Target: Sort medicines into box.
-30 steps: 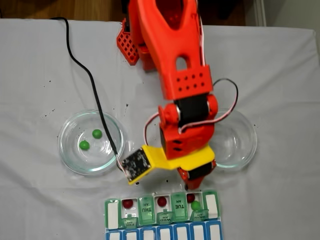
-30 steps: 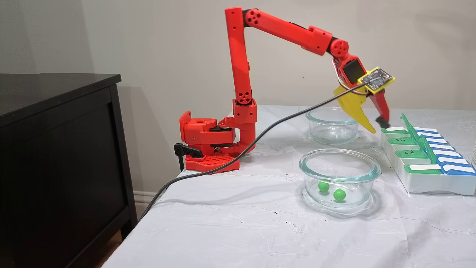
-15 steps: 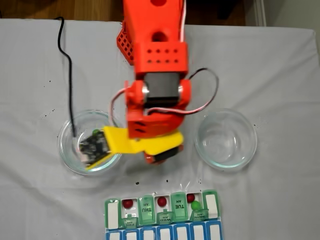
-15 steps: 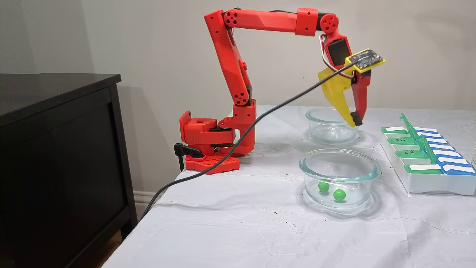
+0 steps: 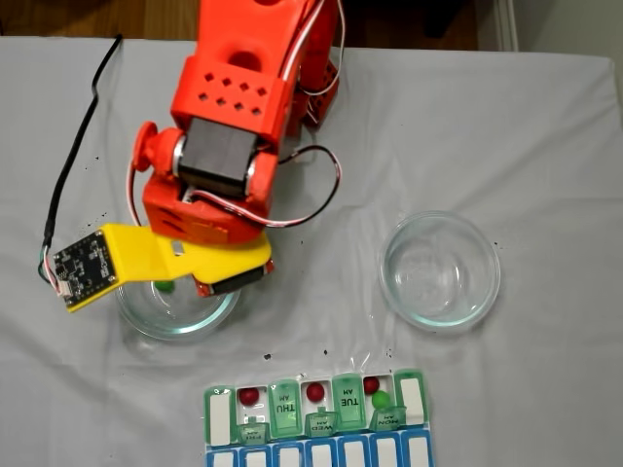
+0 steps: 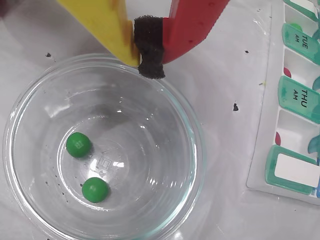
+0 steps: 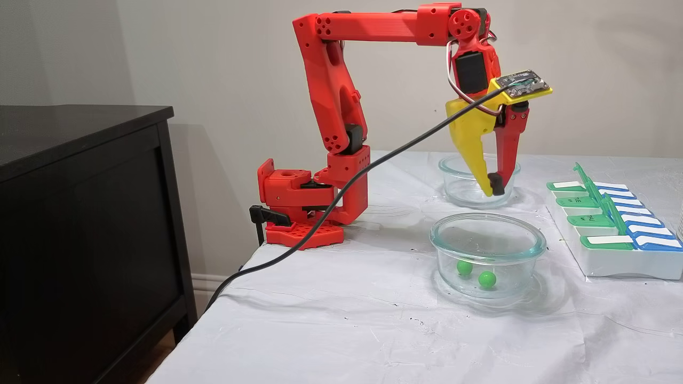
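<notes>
Soft, even indoor light, bright on the white counter (image 7: 331, 320). Small glints mark the glass dish (image 6: 190, 150). The arm (image 5: 234, 117) looks slightly blurred from above; shadows are faint.

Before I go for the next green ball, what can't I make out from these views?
- One green ball in a fixed view: mostly covered by the gripper, the other hidden.
- Pill organizer in the wrist view: cut by the right edge, red balls showing as slivers.
- Organizer compartments in a fixed view: raised lids hide the contents.
</notes>
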